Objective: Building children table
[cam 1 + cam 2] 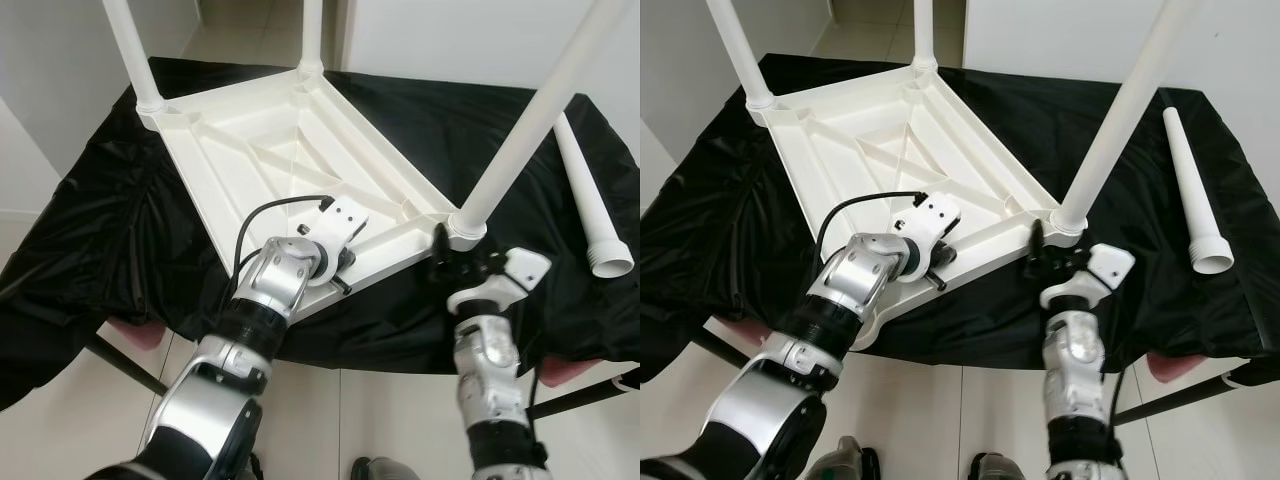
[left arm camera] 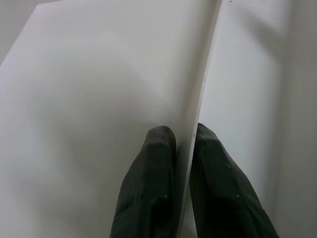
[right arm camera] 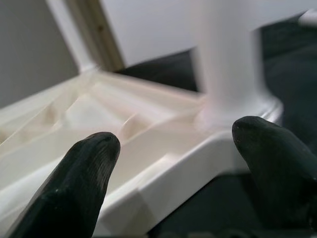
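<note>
Upturned table (image 1: 300, 150) on black cloth (image 1: 100, 230), loose leg (image 1: 590, 200) well apart.

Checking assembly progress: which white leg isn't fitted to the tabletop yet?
The loose leg lying flat on the black cloth at the robot's right; the other three stand upright in corner sockets.

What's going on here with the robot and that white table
The robot is assembling a small white table that lies upside down on a black cloth. Three legs are already fitted and stand up from its corners; a fourth leg lies loose on the cloth to the robot's right. The left gripper has its jaws closed on a thin rib of the near edge of the tabletop. The right gripper, jaws open, sits at the corner by the nearest fitted leg.
</note>
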{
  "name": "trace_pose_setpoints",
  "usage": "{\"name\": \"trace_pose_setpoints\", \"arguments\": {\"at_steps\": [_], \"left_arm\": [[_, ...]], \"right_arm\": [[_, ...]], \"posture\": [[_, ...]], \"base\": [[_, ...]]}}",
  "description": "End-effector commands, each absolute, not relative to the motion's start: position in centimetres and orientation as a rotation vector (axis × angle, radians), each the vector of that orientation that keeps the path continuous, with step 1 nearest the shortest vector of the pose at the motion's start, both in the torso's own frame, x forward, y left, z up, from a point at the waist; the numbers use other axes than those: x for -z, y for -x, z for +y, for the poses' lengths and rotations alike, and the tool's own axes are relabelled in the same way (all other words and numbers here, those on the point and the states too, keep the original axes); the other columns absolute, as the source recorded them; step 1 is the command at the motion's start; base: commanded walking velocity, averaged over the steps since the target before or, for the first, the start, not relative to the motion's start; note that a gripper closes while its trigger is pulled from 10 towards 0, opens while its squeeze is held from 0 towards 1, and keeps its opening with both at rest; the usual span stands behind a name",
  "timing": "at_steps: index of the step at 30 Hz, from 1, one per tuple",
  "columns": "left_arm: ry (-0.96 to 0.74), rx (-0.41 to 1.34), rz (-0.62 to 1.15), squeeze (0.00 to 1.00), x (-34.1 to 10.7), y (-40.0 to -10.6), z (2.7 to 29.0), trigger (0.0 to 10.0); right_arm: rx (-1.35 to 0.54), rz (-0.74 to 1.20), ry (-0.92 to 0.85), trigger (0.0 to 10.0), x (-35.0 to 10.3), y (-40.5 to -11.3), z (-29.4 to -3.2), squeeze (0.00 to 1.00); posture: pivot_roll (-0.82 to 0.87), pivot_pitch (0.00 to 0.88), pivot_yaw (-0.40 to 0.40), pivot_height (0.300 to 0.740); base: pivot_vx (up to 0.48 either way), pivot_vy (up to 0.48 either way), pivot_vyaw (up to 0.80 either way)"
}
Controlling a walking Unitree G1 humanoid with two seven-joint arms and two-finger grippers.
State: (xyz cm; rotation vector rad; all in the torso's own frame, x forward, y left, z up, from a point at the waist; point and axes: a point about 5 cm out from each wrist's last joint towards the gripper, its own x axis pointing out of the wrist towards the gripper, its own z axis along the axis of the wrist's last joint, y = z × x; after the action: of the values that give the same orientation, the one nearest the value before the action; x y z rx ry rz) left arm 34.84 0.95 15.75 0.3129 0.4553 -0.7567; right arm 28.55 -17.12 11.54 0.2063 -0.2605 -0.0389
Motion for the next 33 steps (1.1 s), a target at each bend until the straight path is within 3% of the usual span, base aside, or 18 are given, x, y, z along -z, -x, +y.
{"name": "trace_pose_setpoints", "arguments": {"at_steps": [1, 4, 5, 6, 12, 13, 15, 16, 21, 22, 23, 33], "left_arm": [[-0.327, 0.526, 0.303, 0.00, -18.1, -36.2, 0.7, 0.0], [-0.317, 0.516, 0.291, 0.00, -18.5, -36.4, 0.1, 0.0], [-0.302, 0.503, 0.269, 0.00, -19.2, -36.7, -0.6, 1.8], [-0.293, 0.497, 0.254, 0.00, -19.7, -36.8, -1.3, 10.0], [-0.278, 0.516, 0.239, 0.00, -20.2, -36.8, -2.4, 10.0], [-0.270, 0.526, 0.238, 0.67, -20.2, -36.7, -2.6, 10.0], [-0.270, 0.526, 0.238, 0.67, -20.2, -36.7, -2.6, 10.0], [-0.266, 0.541, 0.237, 1.00, -20.2, -36.6, -2.7, 10.0], [-0.292, 0.588, 0.226, 1.00, -20.3, -36.3, -3.2, 10.0], [-0.297, 0.598, 0.219, 0.96, -20.4, -36.3, -3.4, 10.0], [-0.305, 0.616, 0.205, 0.00, -20.6, -36.2, -3.6, 10.0], [-0.337, 0.618, 0.074, 0.00, -22.2, -36.5, -3.1, 10.0]], "right_arm": [[0.037, -0.248, -0.204, 10.0, -11.4, -28.3, -16.8, 0.00], [0.039, -0.243, -0.204, 10.0, -11.4, -28.2, -16.6, 0.00], [0.043, -0.237, -0.204, 10.0, -11.4, -28.2, -16.6, 0.00], [0.046, -0.232, -0.204, 10.0, -11.4, -28.2, -16.6, 0.00], [0.049, -0.223, -0.202, 10.0, -11.4, -28.2, -16.4, 0.00], [0.047, -0.220, -0.199, 10.0, -11.3, -28.2, -16.4, 0.00], [0.047, -0.220, -0.199, 10.0, -11.3, -28.2, -16.4, 0.00], [0.047, -0.218, -0.199, 10.0, -11.3, -28.2, -16.3, 0.00], [0.047, -0.200, -0.197, 10.0, -11.1, -28.0, -16.0, 0.00], [0.045, -0.198, -0.197, 10.0, -11.1, -27.9, -16.0, 0.00], [0.043, -0.196, -0.195, 10.0, -11.1, -27.9, -15.9, 0.00], [0.044, -0.169, -0.176, 10.0, -11.1, -28.3, -15.8, 0.00]], "posture": [[-0.02, 0.074, 0.018, 0.740], [-0.02, 0.078, 0.020, 0.740], [-0.02, 0.083, 0.021, 0.740], [-0.02, 0.086, 0.023, 0.740], [-0.02, 0.089, 0.025, 0.740], [-0.02, 0.090, 0.026, 0.740], [-0.02, 0.090, 0.026, 0.740], [-0.02, 0.090, 0.026, 0.740], [-0.01, 0.093, 0.027, 0.740], [-0.01, 0.094, 0.026, 0.740], [-0.01, 0.092, 0.025, 0.740], [0.01, 0.088, 0.025, 0.740]], "base": [[0.000, 0.000, 0.00], [0.000, 0.000, 0.00], [0.000, 0.000, 0.00], [0.000, 0.000, 0.00], [0.000, 0.000, 0.00], [0.000, 0.000, 0.00], [0.000, 0.000, 0.00], [0.000, 0.000, 0.00], [0.000, 0.000, 0.00], [0.000, 0.000, 0.00], [0.000, 0.000, 0.00], [0.000, 0.000, 0.00]]}}
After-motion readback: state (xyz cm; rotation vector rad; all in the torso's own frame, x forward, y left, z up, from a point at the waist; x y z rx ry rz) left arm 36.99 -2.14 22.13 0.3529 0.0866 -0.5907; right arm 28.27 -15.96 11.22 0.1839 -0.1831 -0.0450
